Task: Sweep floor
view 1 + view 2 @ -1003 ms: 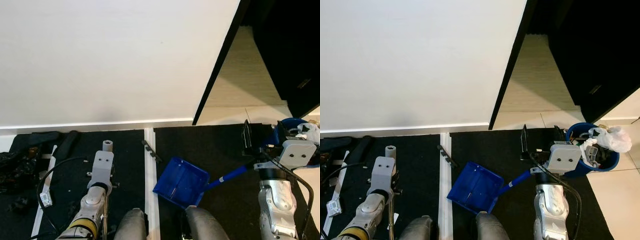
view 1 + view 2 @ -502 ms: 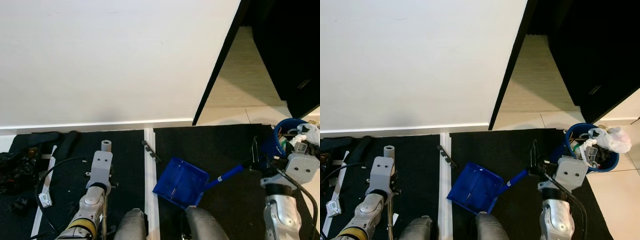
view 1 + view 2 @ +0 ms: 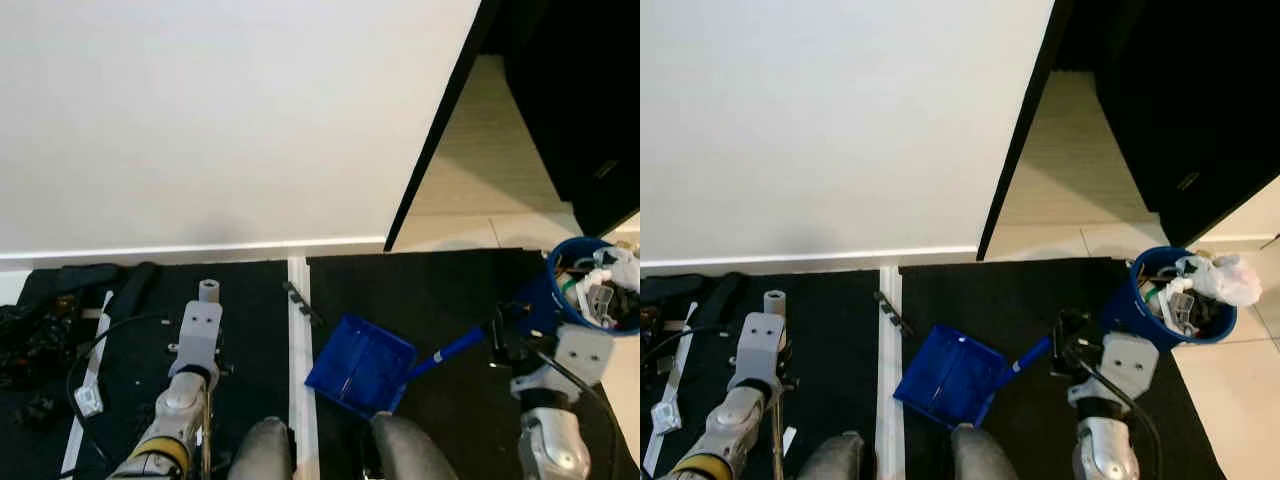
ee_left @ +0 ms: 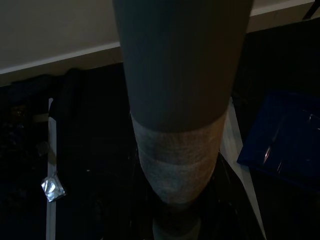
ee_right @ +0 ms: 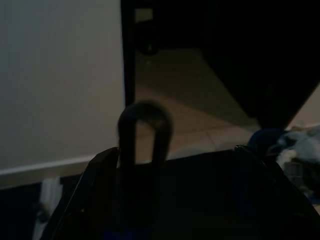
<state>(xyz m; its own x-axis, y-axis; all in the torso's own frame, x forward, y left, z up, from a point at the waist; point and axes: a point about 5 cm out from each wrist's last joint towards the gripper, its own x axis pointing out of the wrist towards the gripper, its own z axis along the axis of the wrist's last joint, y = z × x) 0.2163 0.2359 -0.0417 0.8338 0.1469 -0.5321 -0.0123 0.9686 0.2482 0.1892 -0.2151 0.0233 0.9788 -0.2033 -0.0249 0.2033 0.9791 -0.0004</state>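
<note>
Fingers of the right gripper (image 3: 1068,345) clamp the handle of the blue dustpan (image 3: 952,375), whose pan rests on the black mat (image 3: 990,290) toward the robot's left. Left gripper (image 3: 205,318) grips a grey pole (image 4: 175,100).

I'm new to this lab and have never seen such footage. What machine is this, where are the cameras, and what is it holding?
It is a walking humanoid robot sweeping a floor. Two pictures come from cameras in its head, looking down; two dim ones come from its wrists. Its right claw is shut on the handle of a blue dustpan lying on the black mat. Its left claw is shut on a pole, seemingly a broom handle, seen close up in the left wrist picture. A blue bin full of rubbish stands to the right, and a white wall is ahead.
</note>
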